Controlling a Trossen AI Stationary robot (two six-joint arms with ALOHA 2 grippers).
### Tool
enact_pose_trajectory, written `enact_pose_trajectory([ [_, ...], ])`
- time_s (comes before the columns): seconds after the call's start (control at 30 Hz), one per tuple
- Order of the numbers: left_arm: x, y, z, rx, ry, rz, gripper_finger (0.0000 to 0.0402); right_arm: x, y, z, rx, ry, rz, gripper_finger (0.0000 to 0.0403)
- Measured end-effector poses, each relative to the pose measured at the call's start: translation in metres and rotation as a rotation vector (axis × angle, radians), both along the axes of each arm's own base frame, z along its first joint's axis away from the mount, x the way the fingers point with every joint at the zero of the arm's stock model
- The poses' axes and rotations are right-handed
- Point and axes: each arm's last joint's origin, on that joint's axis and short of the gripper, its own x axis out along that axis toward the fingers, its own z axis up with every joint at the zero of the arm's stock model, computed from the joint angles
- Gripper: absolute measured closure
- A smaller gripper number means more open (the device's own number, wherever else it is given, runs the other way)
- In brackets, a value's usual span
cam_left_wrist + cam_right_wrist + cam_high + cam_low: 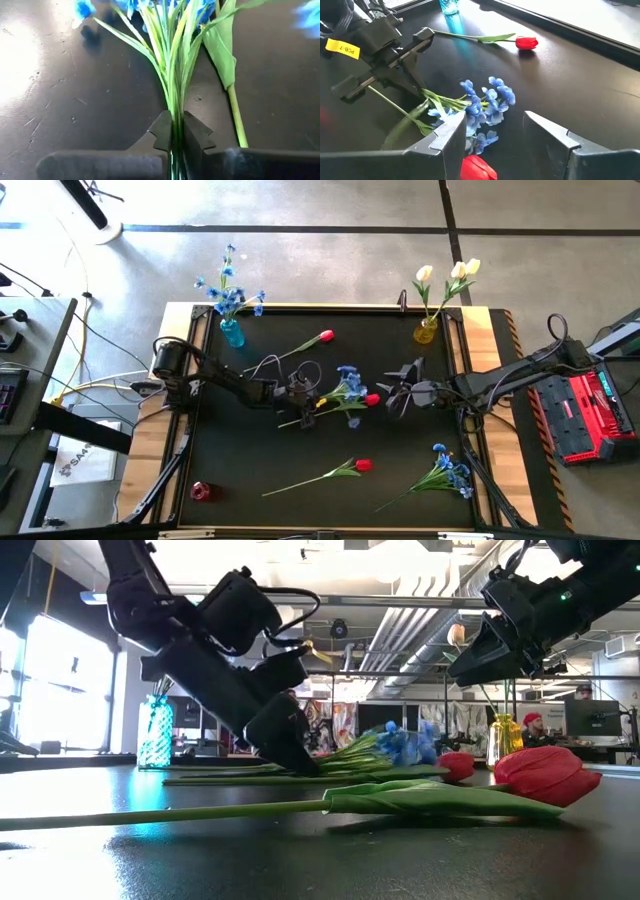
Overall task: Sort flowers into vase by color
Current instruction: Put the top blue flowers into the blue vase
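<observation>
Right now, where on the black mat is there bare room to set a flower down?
Bare mat lies between the red vase and the left gripper; more lies between the yellow vase and the far red tulip. The middle is crowded: the left gripper is shut on the blue spray, with the open right gripper close by.

Blue spray (pixel 485 102) on green stems, red tulips (pixel 363 465), black table (pixel 250 450).

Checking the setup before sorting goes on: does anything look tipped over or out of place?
No. The small red vase near the mat's front left corner stands upright, like the blue vase and yellow vase.
</observation>
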Motion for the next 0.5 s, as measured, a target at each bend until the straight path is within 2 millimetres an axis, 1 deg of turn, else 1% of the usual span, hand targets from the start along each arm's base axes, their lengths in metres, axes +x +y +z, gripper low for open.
enact_pose_trajectory([
  [0.1, 0.000, 0.001, 0.007, 0.013, -0.018, 0.015, 0.0387, 0.000, 0.000, 0.000, 0.003, -0.002, -0.003, 0.0217],
  [0.33, -0.005, 0.010, 0.036, 0.106, -0.048, 0.030, 0.0397, 0.001, 0.004, -0.011, 0.067, 0.017, -0.064, 0.0217],
  [0.4, -0.007, 0.013, 0.045, 0.135, -0.056, 0.022, 0.0397, 0.003, 0.006, -0.009, 0.078, -0.010, -0.058, 0.0217],
  [0.5, -0.013, 0.021, 0.053, 0.168, -0.050, 0.020, 0.0397, 0.008, 0.012, 0.000, 0.076, -0.106, -0.016, 0.0217],
])
